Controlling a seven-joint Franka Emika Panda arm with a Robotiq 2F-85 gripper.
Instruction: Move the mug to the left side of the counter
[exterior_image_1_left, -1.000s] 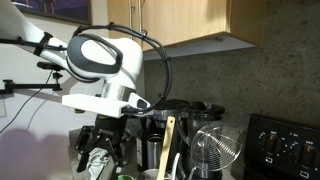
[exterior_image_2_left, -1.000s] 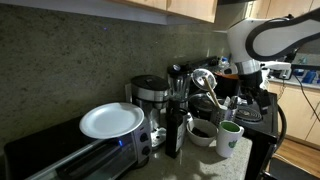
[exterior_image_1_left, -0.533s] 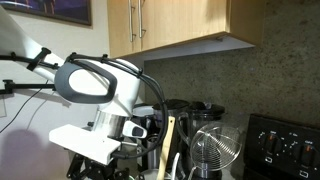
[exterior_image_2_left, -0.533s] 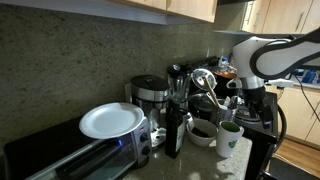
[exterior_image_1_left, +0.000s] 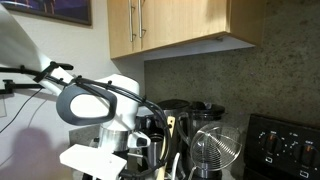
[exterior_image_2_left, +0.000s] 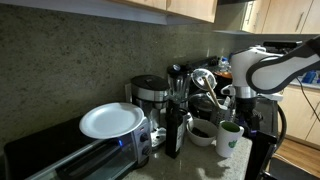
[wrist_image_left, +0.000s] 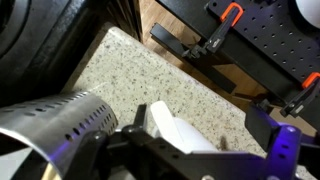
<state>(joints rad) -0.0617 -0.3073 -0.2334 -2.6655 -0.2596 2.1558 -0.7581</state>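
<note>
The mug (wrist_image_left: 178, 132), white and cut off at the bottom edge of the wrist view, stands on the speckled counter (wrist_image_left: 130, 65). The gripper (wrist_image_left: 188, 158) is spread wide, with a dark finger (wrist_image_left: 278, 148) on either side of the mug; whether they touch it cannot be told. A perforated metal cylinder (wrist_image_left: 55, 118) lies just beside it. In an exterior view the mug stands near a bowl (exterior_image_2_left: 203, 131), below the arm (exterior_image_2_left: 262, 70); there the fingers are hard to make out.
</note>
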